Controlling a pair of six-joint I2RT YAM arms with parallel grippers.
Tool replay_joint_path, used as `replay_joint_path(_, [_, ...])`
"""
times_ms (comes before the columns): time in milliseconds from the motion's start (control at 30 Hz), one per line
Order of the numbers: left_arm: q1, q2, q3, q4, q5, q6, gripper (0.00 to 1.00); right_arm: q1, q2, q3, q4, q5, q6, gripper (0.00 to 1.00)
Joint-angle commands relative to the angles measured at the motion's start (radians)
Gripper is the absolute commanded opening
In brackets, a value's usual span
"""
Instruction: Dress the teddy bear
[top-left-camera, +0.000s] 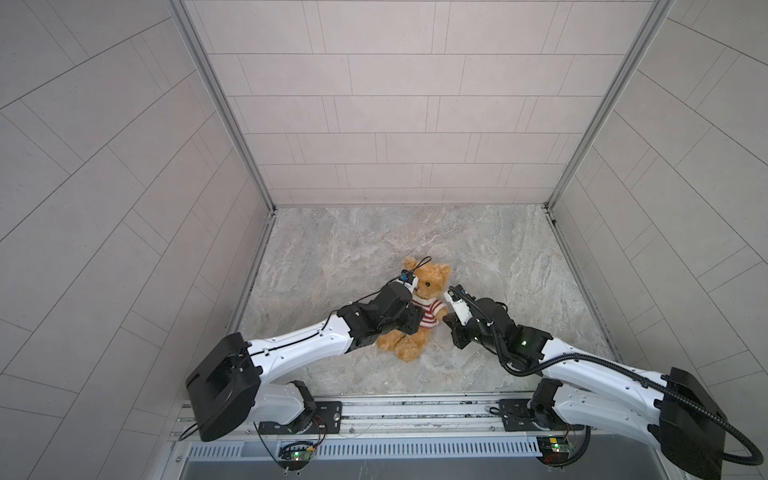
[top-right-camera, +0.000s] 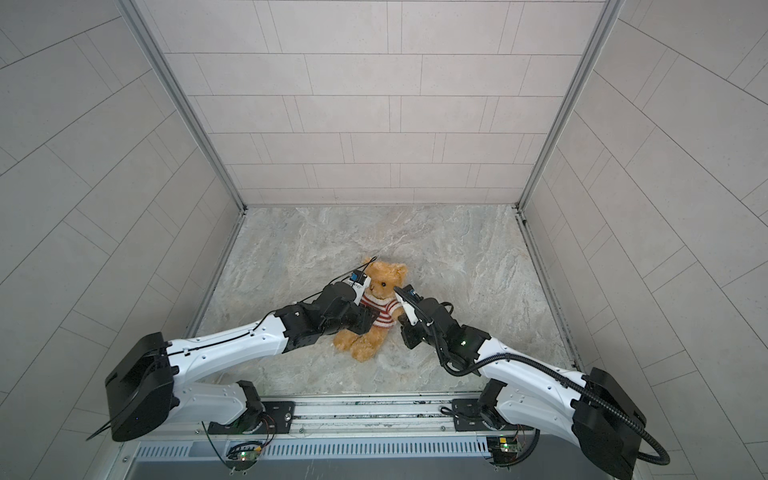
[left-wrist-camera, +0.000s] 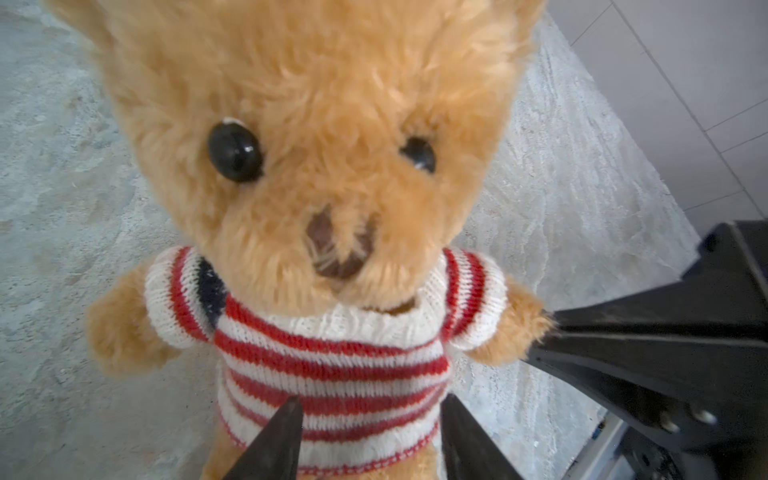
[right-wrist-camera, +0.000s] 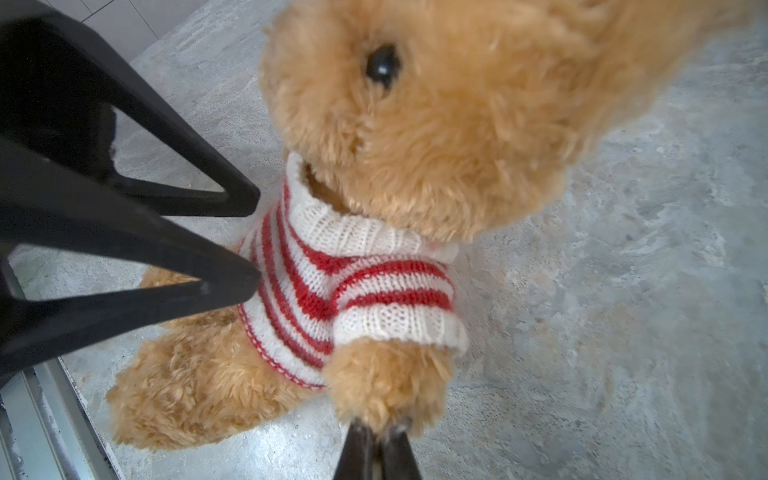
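The teddy bear (top-left-camera: 430, 280) sits on the desk (top-left-camera: 498, 257) between both arms, wearing a red-and-white striped sweater (top-left-camera: 430, 316). The left pincer (left-wrist-camera: 372, 415) stands apart before the sweater's front, holding nothing. The right pincer (right-wrist-camera: 378, 432) is clamped on the bear's paw.

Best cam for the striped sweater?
Left wrist: the striped sweater on the teddy bear is front-on, with collar, both sleeves and hem. Right wrist shows one side and one sleeve. In both top views it is small, partly hidden by the left arm.
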Motion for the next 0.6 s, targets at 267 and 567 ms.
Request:
replay_joint_path(267, [-0.004, 0.115, 0.049, 0.072, -0.083, -0.026, 0.14, 0.005, -0.051, 0.007, -0.041, 0.018, -0.029, 0.0])
replay_joint_path(567, [0.019, 0.085, -0.006, 0.063, -0.099, -0.041, 0.0, -0.021, -0.137, -0.035, -0.11, 0.055, -0.026, 0.0])
